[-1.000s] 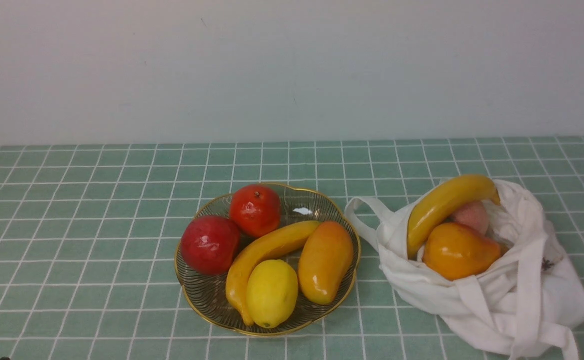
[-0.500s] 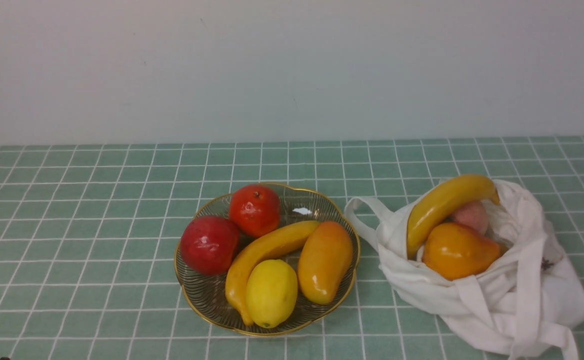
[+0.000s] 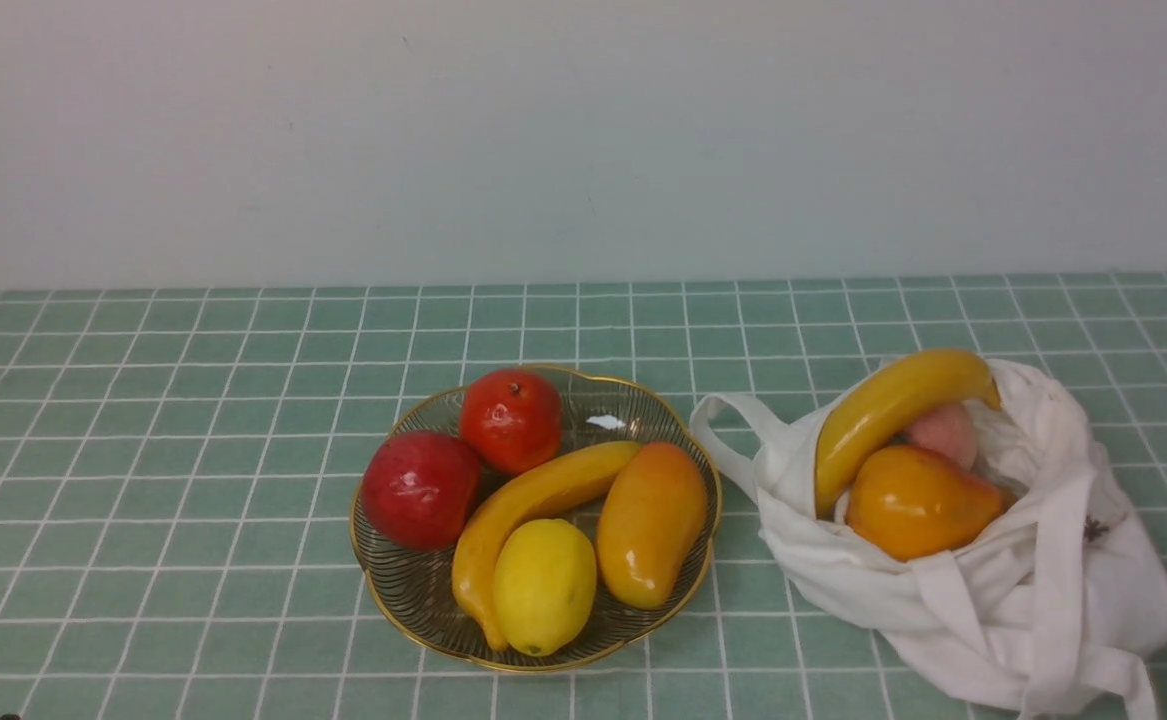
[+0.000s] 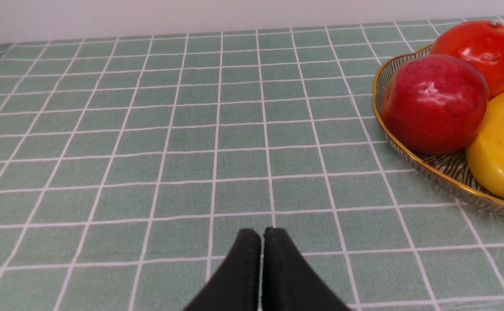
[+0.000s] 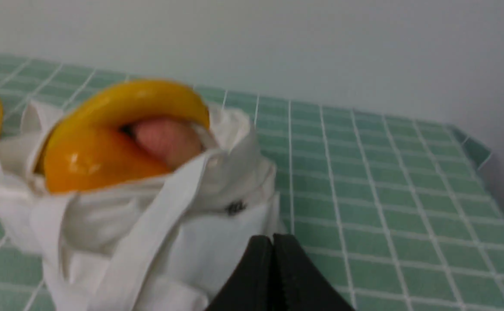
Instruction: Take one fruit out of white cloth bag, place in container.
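Fingertips of the left gripper are seen at the bottom centre of the left wrist view, pressed together with nothing between them, poised over the bare green checked tablecloth. In the right wrist view the right gripper is likewise closed and empty at the bottom centre, just in front of the white cloth bag; whether it touches the fabric cannot be told. Neither gripper is shown in the front view.

Nearest in the front view, in the lower centre, the lemon is found lying inside the container, at its near rim. It is flanked by a banana on its left and a mango on its right, both touching it or nearly so. Behind these, a red apple is placed at the left of the bowl and a red-orange fruit at the back.

At the lower right of the front view the white cloth bag is slumped on the cloth, near the container but apart from it, with its mouth open. An orange pear is held in the opening, a second banana is arched over it, and a pinkish fruit is partly hidden behind both. A small dark mark is seen on the bag's right side.
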Controlling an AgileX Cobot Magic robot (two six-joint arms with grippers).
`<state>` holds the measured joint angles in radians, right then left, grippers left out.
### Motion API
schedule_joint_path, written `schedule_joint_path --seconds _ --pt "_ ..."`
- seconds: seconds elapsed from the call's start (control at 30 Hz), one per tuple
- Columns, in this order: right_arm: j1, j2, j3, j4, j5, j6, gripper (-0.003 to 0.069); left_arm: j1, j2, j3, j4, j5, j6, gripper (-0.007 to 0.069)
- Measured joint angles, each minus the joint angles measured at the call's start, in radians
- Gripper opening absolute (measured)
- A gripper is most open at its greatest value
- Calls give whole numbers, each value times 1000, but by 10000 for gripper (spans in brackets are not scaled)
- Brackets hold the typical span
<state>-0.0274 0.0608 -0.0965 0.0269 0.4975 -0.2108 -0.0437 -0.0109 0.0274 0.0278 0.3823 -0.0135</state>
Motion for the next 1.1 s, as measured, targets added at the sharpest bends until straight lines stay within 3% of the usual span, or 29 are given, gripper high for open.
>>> schedule_joint_path --seconds 0.27,0.6,1.1 --pt "106 -72 115 -1 -103 23 -12 0 0 0 0 1 0 -8" --pt "37 -73 115 0 -104 166 -12 0 0 0 0 1 0 -8" --pt "33 -73 116 -3 -104 174 -12 0 0 0 0 1 0 -8"
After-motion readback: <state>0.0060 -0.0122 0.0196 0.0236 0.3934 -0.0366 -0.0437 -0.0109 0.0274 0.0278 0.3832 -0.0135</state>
